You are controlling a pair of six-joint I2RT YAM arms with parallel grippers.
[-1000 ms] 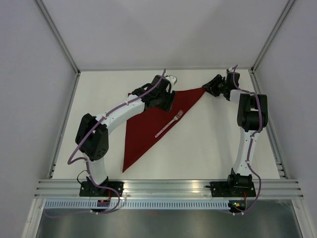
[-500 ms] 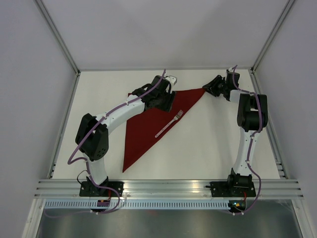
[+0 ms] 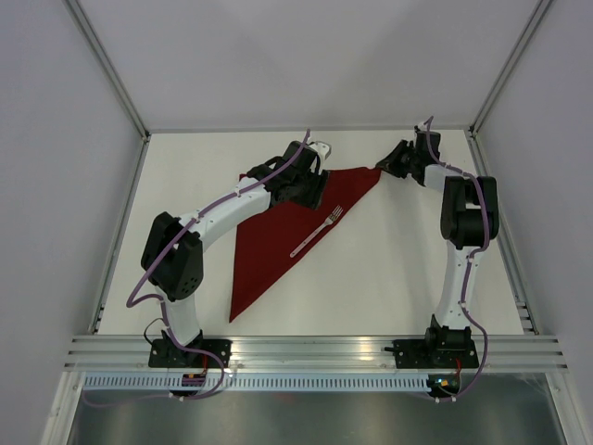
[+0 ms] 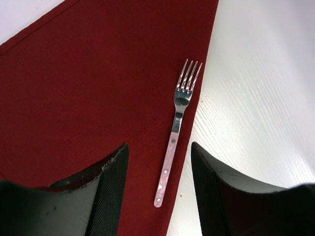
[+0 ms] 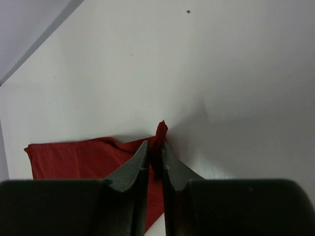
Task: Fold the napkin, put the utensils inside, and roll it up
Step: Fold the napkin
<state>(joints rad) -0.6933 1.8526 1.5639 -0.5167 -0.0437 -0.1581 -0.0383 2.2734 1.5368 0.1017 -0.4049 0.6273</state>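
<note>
The napkin (image 3: 278,241) lies folded into a long maroon triangle on the white worktop (image 3: 389,269), one point toward the near edge and another reaching toward the far right. A fork (image 3: 317,232) rests on the cloth just inside its right-hand edge, with its tines toward the far side. The right tool (image 3: 383,167) is clenched on the far-right corner of the napkin (image 5: 88,160) — a small red tip pokes up between its closed fingers (image 5: 138,162). The left tool (image 4: 158,147) hangs over the napkin's far part with its jaws spread, grasping nothing — the fork (image 4: 176,132) shows between them.
</note>
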